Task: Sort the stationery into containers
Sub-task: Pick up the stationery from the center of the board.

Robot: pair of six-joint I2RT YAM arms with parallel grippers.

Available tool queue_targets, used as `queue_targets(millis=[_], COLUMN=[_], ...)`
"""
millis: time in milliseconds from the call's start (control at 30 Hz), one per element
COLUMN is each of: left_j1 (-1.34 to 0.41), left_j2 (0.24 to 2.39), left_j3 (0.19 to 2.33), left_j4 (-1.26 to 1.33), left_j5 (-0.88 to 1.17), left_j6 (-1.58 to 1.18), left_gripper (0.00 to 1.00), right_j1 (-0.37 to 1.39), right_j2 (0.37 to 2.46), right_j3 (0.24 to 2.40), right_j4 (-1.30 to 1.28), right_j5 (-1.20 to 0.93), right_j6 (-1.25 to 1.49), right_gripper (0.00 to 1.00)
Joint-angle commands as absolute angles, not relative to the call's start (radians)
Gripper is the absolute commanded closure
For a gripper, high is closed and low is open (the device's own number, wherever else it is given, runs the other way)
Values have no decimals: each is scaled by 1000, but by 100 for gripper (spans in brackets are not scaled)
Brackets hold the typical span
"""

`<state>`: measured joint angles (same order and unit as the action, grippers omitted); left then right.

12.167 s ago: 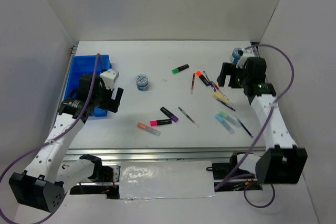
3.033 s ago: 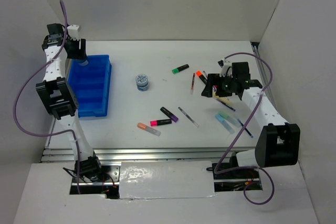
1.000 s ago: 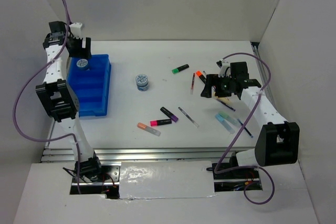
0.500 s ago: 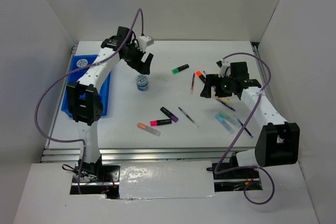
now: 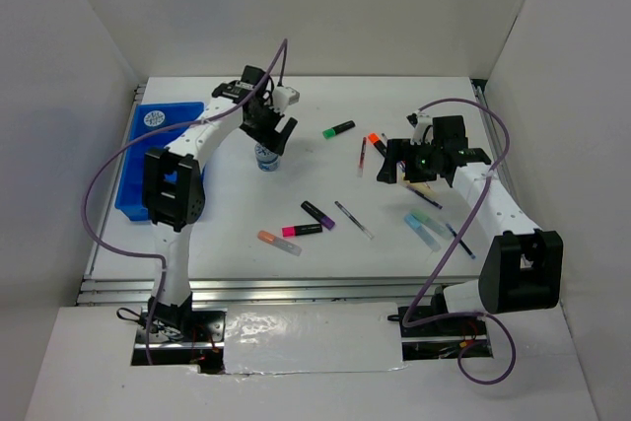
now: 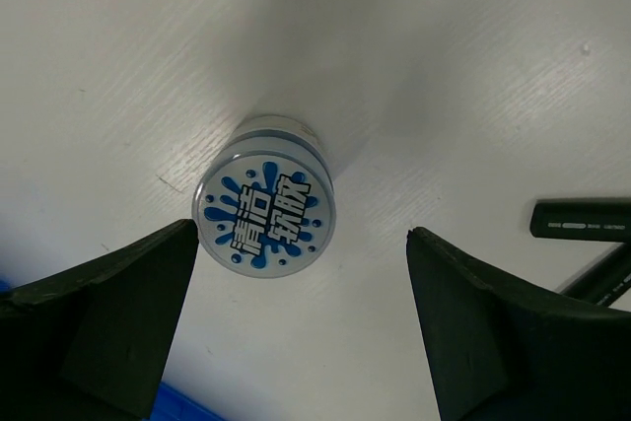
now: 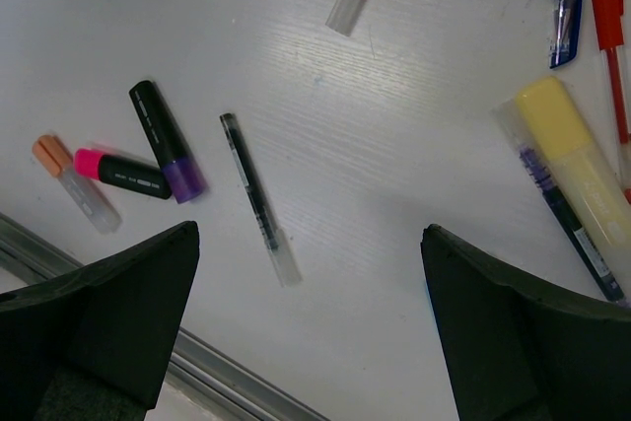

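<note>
Your left hand (image 6: 301, 244) hangs wide open over the jar (image 6: 264, 209), which sits slightly off its middle, so center first, lower straight, then close gently.

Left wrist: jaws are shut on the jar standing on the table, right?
No. The left gripper has its jaws open, one each side of the jar, not clamping it, as the left wrist view shows. The jar does stand on the table.
</note>
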<state>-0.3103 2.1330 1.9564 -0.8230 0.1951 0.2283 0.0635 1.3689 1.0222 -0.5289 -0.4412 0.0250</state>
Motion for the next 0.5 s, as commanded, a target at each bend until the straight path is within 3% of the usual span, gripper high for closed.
queue_targets(millis=[0, 300, 467], left_j1=[-314, -316, -314], left_j2=[2164, 2204, 2191], left_j3=[1937, 1930, 1902], left_j4=[-790, -769, -735], left_j5=[138, 110, 115], left_j6=[201, 195, 198], left_gripper=[1, 1, 11], right_j1=[74, 74, 74], right_j2=[1365, 1365, 1364], right_j3=[1068, 1063, 1062], right_j4=[-548, -548, -549], right_j5=[-446, -449, -457], right_j6=[20, 15, 11], right_gripper=[0, 0, 0])
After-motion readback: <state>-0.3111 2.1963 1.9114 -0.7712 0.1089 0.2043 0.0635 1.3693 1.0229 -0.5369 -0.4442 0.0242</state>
